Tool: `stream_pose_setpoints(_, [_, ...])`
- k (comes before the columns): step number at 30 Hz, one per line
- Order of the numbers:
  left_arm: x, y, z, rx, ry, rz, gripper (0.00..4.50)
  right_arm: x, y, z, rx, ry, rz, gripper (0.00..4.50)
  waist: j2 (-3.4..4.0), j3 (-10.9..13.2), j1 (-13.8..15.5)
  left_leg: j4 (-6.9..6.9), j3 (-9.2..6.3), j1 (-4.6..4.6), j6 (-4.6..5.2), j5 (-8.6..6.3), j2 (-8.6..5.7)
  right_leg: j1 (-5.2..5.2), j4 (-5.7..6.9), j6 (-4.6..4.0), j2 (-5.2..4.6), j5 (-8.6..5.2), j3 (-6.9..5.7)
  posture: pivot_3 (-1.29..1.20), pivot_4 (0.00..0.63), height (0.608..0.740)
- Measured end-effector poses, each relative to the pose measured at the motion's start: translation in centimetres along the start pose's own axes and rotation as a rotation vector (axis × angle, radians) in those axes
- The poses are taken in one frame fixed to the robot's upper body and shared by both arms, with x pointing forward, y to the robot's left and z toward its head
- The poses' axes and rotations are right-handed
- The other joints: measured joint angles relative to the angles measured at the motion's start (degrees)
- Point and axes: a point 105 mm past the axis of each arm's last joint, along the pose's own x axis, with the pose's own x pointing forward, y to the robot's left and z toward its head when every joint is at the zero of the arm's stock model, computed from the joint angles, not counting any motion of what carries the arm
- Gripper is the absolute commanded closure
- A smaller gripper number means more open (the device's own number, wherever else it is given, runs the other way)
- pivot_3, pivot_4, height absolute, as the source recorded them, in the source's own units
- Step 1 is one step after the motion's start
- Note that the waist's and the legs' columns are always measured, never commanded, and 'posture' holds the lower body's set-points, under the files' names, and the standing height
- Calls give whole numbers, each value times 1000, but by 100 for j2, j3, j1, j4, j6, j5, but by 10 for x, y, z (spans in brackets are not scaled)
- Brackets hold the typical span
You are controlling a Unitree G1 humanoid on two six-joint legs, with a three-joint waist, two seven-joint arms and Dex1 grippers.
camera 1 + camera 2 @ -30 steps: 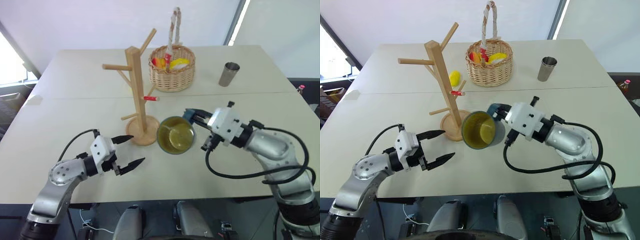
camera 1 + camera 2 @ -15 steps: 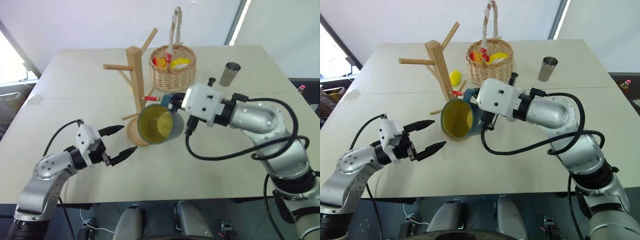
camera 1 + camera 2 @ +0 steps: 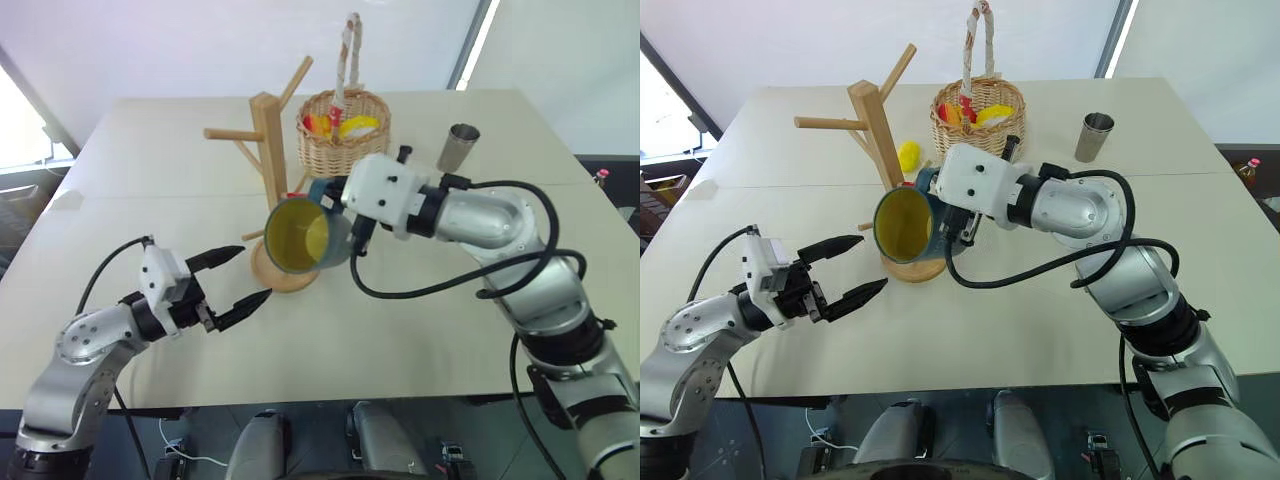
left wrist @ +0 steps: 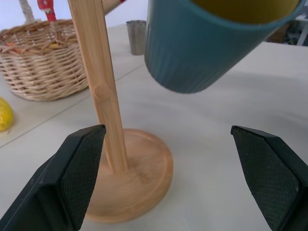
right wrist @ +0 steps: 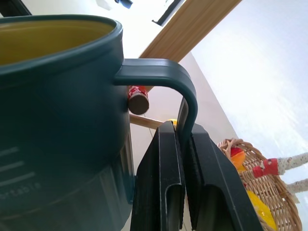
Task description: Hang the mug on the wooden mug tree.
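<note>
R gripper (image 5: 185, 159) holds the mug (image 3: 303, 234) aloft by its handle, jaws clamped on the loop, mug tipped on its side w/ the yellow mouth facing the camera, just in front of the tree (image 3: 272, 150) post and above its base. Step in hand: carrying the mug to a peg. Next move likely calls for lining the handle loop up w/ the red-tipped peg (image 5: 137, 99) and sliding it on. L gripper (image 3: 237, 279) hovers low beside the base, jaws apart, empty. R wrist view shows the red tip right by the handle opening; head views hide that gap behind the mug. L wrist view shows the mug clear of the table (image 3: 420, 330).
</note>
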Motion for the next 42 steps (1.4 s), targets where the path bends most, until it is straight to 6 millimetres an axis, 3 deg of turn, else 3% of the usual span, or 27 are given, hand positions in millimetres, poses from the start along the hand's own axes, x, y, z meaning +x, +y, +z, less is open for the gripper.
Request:
stream_pose_setpoints(14, [-2, -1, 10, -4, -24, 12, 0, 17, 4, -9, -10, 17, 17, 4481, 0, 0, -3, 0, 0, -1, 0, 0, 0, -1, 0, 0, 0, 0, 0, 0, 150, 740])
stream_pose_setpoints(17, [-2, -1, 11, -1, -26, 13, 0, 18, 5, -10, 0, 14, 19, 3486, 0, 0, -4, 0, 1, -1, 0, 0, 0, -1, 0, -1, 0, 0, 0, 0, 150, 740])
stream_pose_setpoints(21, [-2, 0, 11, -3, -26, 26, 0, 19, 3, -9, 0, 10, 6, 1551, 0, 0, -4, 0, 0, -1, 0, 0, 0, -2, 0, -1, 0, 0, 0, 0, 150, 740])
stream_pose_setpoints(29, [0, 1, 13, 4, -33, 25, 0, 9, -11, -13, -27, 39, -41, 1551, 1, 0, 7, 0, 0, -2, 0, 0, -1, -1, -1, -1, 0, 0, 0, 0, 150, 740])
stream_pose_setpoints(35, [-1, 7, 7, -25, -29, 57, 0, -30, -36, -12, 0, 27, -124, 1551, 0, 0, 11, -6, 0, -3, 1, -1, -1, 0, -8, -1, -1, 1, 0, 0, 150, 740])
stream_pose_setpoints(38, [-6, 15, -3, -47, -14, 115, 0, -52, -24, -27, 115, 24, -116, 1551, -3, -2, 19, -10, 0, -2, 3, -2, -1, 3, -12, -1, -1, 1, 0, 0, 150, 740])
stream_pose_setpoints(42, [-14, 37, -24, -83, 25, 298, 0, -69, 12, -71, 410, 46, -136, 1551, -5, -2, 13, -8, 2, 2, 4, -2, -1, 5, -9, 0, -1, 1, 2, 0, 150, 740])
